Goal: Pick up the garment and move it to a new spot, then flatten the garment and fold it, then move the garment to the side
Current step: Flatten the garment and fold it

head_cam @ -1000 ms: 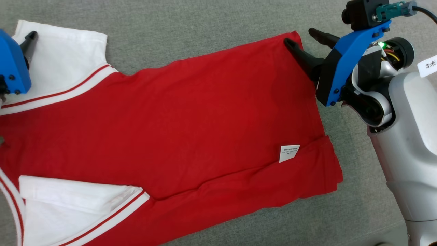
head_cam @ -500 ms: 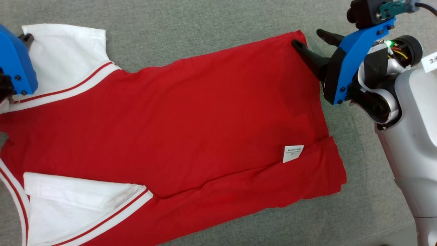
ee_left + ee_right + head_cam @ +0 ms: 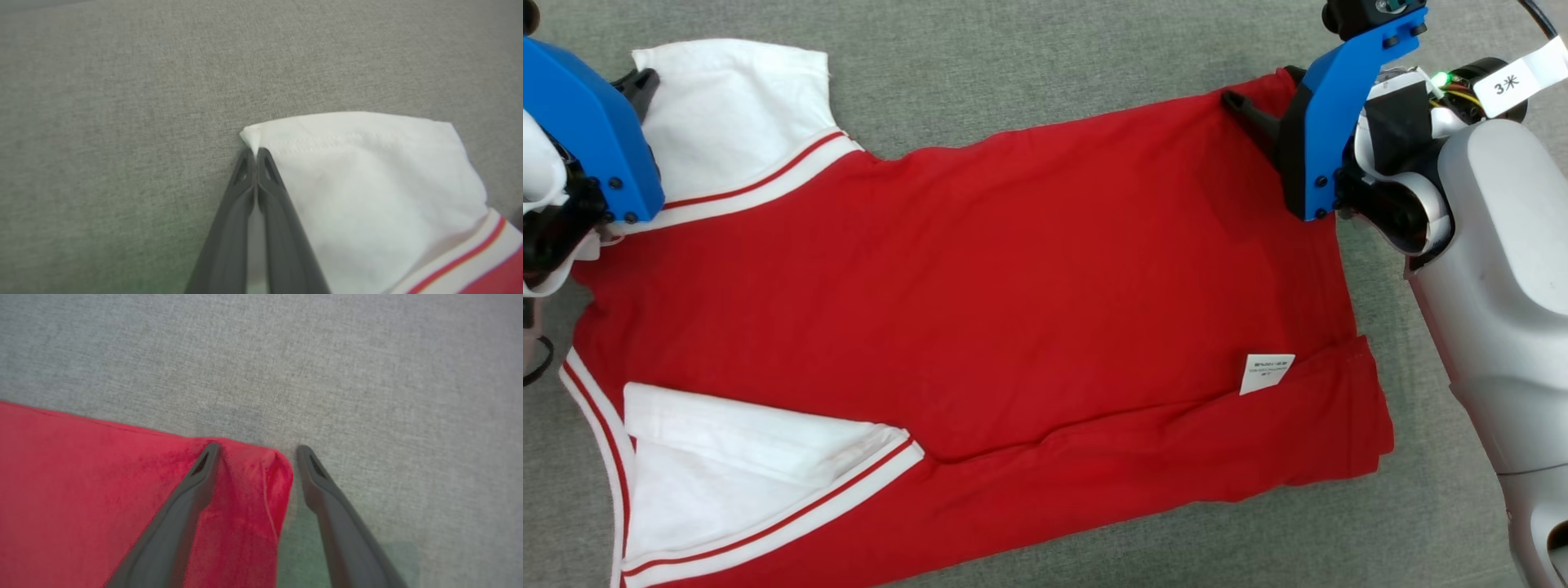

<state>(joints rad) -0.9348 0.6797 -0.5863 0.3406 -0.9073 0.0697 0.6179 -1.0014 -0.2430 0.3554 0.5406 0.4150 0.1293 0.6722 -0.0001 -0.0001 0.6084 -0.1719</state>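
The garment (image 3: 980, 278) is a red shirt with white, red-striped sleeves, spread flat across the grey surface. My left gripper (image 3: 255, 154) is shut on the far corner of the white sleeve (image 3: 367, 175), and a pinch of white cloth pokes out past its tips; in the head view it is at the upper left (image 3: 644, 80). My right gripper (image 3: 257, 451) stands open, straddling the red hem corner (image 3: 261, 465): one finger rests on the cloth, the other on the surface beside it. The head view places it at the upper right (image 3: 1258, 96).
A grey fabric surface (image 3: 1029, 65) lies under everything. A small white label (image 3: 1264, 372) lies on the shirt near its right end. A second white sleeve (image 3: 735, 465) is folded over the shirt at the lower left.
My left gripper has shut on the sleeve corner. The head camera has shifted, so the whole picture slid right. My right gripper now straddles the hem corner.
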